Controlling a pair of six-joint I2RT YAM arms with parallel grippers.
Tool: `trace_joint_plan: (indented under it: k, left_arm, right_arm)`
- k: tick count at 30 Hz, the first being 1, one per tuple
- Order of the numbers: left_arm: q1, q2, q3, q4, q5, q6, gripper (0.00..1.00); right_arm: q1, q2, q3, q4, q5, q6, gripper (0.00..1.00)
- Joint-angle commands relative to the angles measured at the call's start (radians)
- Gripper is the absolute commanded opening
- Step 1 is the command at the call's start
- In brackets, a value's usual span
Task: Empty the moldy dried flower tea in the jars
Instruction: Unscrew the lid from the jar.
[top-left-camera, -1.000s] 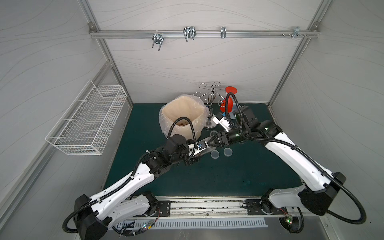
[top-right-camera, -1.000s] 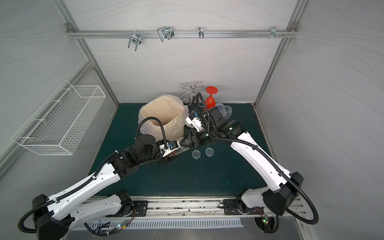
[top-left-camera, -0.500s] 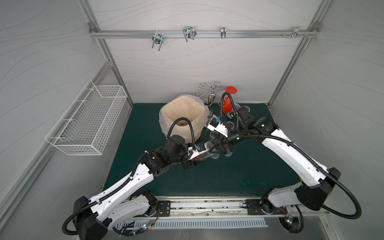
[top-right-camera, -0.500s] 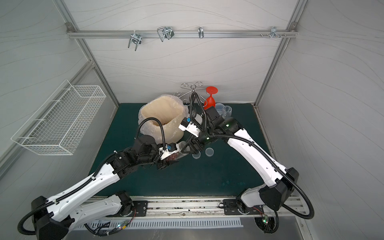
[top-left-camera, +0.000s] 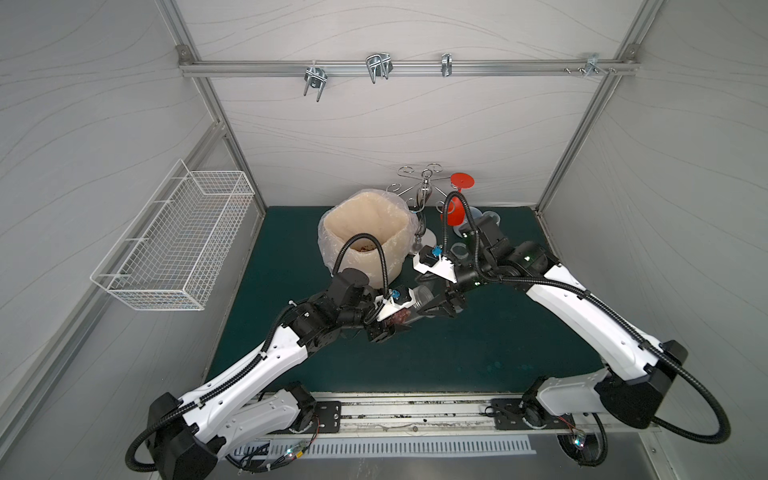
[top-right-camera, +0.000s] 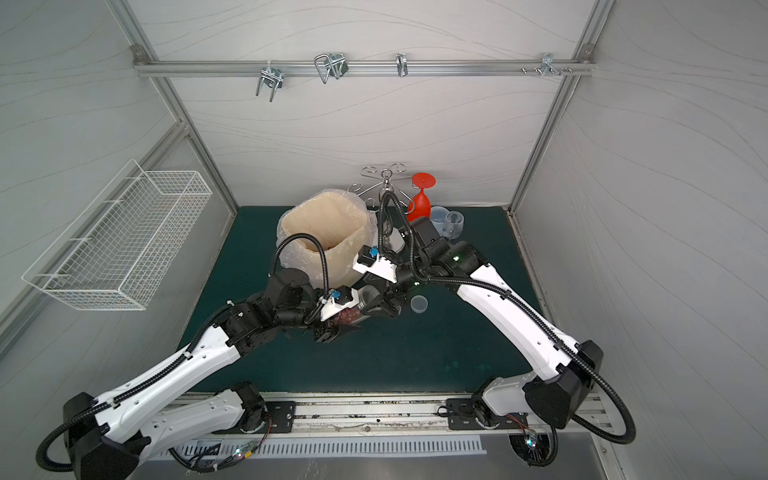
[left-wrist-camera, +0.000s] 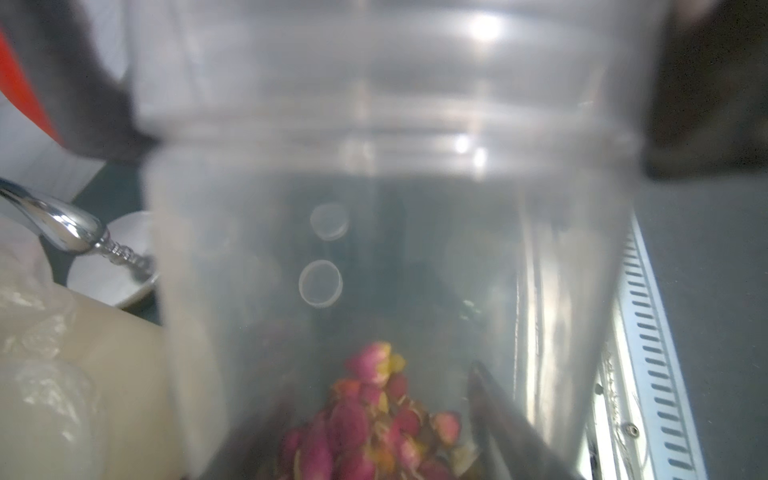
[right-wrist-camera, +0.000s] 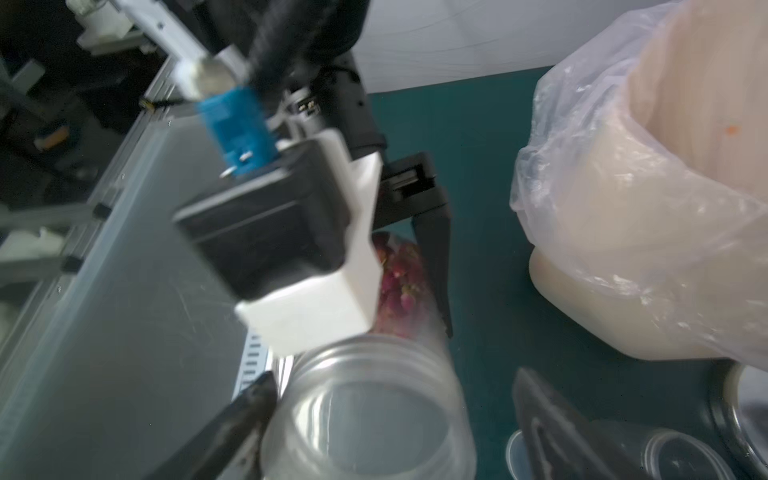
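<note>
A clear jar (top-left-camera: 411, 307) lies nearly level above the green mat, with my left gripper (top-left-camera: 390, 328) shut on its body. The moldy dried flower tea (left-wrist-camera: 374, 415), pink and reddish buds, is heaped at the jar's gripped end. Both left fingers show dark through the jar wall. A translucent lid (right-wrist-camera: 365, 415) is on the jar's other end. My right gripper (right-wrist-camera: 386, 399) is open and straddles that lid. One of its fingers (right-wrist-camera: 249, 407) is close against the lid and the other (right-wrist-camera: 540, 407) stands apart. Both top views show the two grippers meeting at the jar (top-right-camera: 357, 307).
A beige bin lined with a plastic bag (top-left-camera: 365, 241) stands just behind the jar, with some tea (top-left-camera: 365, 248) inside. A loose lid (top-right-camera: 418, 303) lies on the mat. A chrome glass stand (top-left-camera: 424, 195), a red glass (top-left-camera: 457, 203) and clear cups (top-right-camera: 453, 222) crowd the back. A wire basket (top-left-camera: 178, 237) hangs on the left wall.
My right gripper turned at the jar's lidded end, and its jaws spread wider. My left gripper kept hold of the jar and sank slightly.
</note>
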Motion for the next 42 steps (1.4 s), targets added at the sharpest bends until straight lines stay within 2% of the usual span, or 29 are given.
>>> trace_joint_plan:
  k: [1,5,7,9,13,24,27,36,42]
  left_arm:
    - [-0.005,-0.021,0.003,0.137,-0.089,0.031,0.0]
    - [-0.006,-0.03,0.005,0.147,-0.162,0.045,0.0]
    - [-0.007,-0.034,-0.004,0.159,-0.174,0.045,0.0]
    - [-0.006,-0.033,-0.005,0.159,-0.177,0.045,0.0]
    - [-0.013,-0.027,0.0,0.147,-0.184,0.051,0.0]
    - [-0.032,-0.021,0.005,0.127,-0.214,0.071,0.0]
    - [-0.033,-0.021,0.006,0.127,-0.216,0.072,0.0]
    - [-0.036,-0.022,0.006,0.125,-0.218,0.074,0.0]
    - [-0.039,-0.024,0.006,0.122,-0.217,0.076,0.0]
  right_arm:
    - [-0.04,-0.111,0.002,0.104,0.106,0.342,0.97]
    - [-0.113,-0.191,-0.05,0.127,0.11,0.746,0.98]
    - [-0.119,-0.199,-0.061,0.11,0.103,0.85,0.99]
    - [-0.114,-0.189,-0.054,0.079,0.09,0.886,0.99]
    - [-0.094,-0.143,-0.016,0.014,0.104,0.892,0.99]
    - [-0.012,-0.051,0.032,-0.003,0.121,0.883,0.99]
    - [-0.006,-0.045,0.034,-0.011,0.121,0.878,0.96]
    - [0.01,-0.01,0.037,-0.032,0.074,0.834,0.76]
    - [0.01,0.015,0.051,-0.033,0.017,0.754,0.55]
